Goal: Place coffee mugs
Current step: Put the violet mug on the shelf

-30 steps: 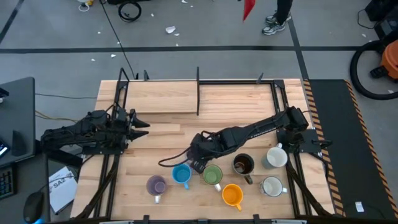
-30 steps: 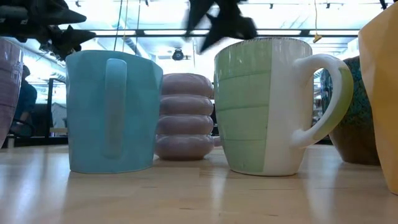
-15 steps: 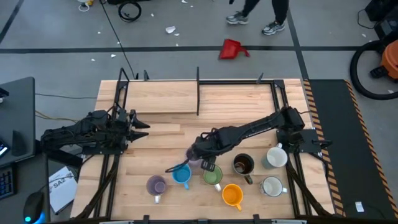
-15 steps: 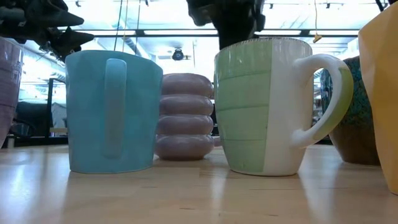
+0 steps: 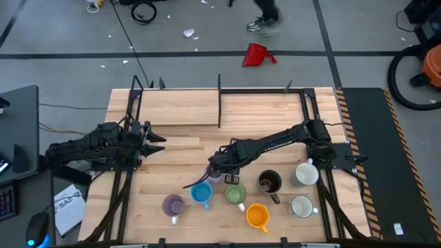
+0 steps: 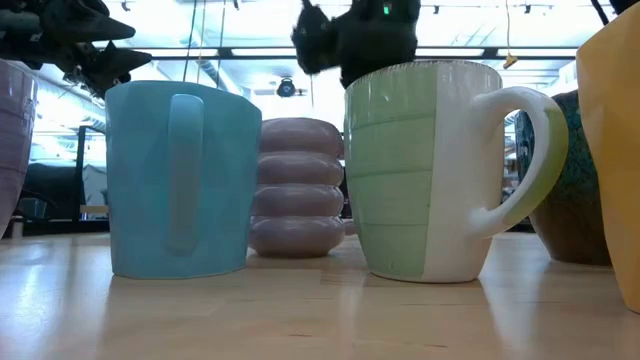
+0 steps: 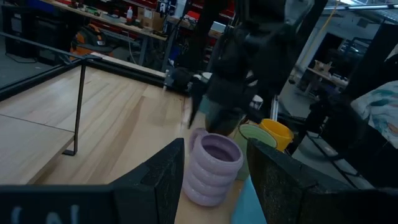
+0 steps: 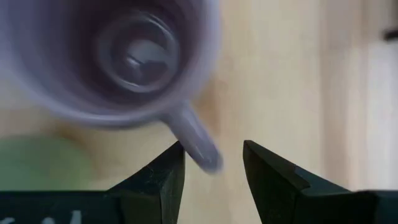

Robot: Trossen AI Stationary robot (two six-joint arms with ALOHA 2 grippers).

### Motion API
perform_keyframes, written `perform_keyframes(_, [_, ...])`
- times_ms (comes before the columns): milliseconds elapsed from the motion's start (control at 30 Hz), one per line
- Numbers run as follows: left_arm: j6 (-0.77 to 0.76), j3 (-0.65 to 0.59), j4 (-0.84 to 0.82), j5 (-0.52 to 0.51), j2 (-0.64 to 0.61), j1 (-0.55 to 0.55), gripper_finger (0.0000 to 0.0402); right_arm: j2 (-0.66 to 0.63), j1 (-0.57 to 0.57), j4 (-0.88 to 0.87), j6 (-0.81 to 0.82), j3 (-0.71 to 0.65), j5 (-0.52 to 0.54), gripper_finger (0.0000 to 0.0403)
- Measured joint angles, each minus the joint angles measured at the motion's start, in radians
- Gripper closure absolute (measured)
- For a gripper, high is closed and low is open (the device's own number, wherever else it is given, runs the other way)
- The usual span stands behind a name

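Several coffee mugs stand upright on their bases near the table's front edge: lilac [image 5: 172, 204], blue [image 5: 200, 193], green [image 5: 236, 194], orange [image 5: 257, 216], dark brown [image 5: 269, 182] and two white [image 5: 305, 173] [image 5: 301, 206]. A ribbed lilac mug [image 8: 134, 59] stands just behind the blue and green ones. My right gripper [image 5: 219, 169] hangs open above it, pointing steeply down; the mug's handle [image 8: 196, 140] reaches toward the gap between the fingers. My left gripper [image 5: 155, 138] waits open and level at the table's left.
A thin upright metal frame [image 5: 219, 103] stands on the far half of the table, with bare wood around it. A dark cable hangs from my right arm by the blue mug. The blue [image 6: 180, 180] and green [image 6: 430, 170] mugs stand close on either side of the ribbed one.
My right gripper has sunk toward the ribbed lilac mug, shifting a little toward the table's far edge, and has rolled about its own pointing line. Its fingers have stayed apart. The mugs have not moved.
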Motion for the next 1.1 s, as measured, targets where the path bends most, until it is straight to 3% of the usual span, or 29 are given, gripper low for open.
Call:
perform_keyframes(767, [0.009,0.000,0.016,0.000,0.000,0.000,0.0221,0.005,-0.152,0.075,-0.188,0.004,0.071,0.0234])
perform_keyframes(1100, [-0.008,0.000,0.116,0.000,0.000,0.000,0.0221,0.001,-0.173,-0.001,-0.412,0.187,0.063,0.0234])
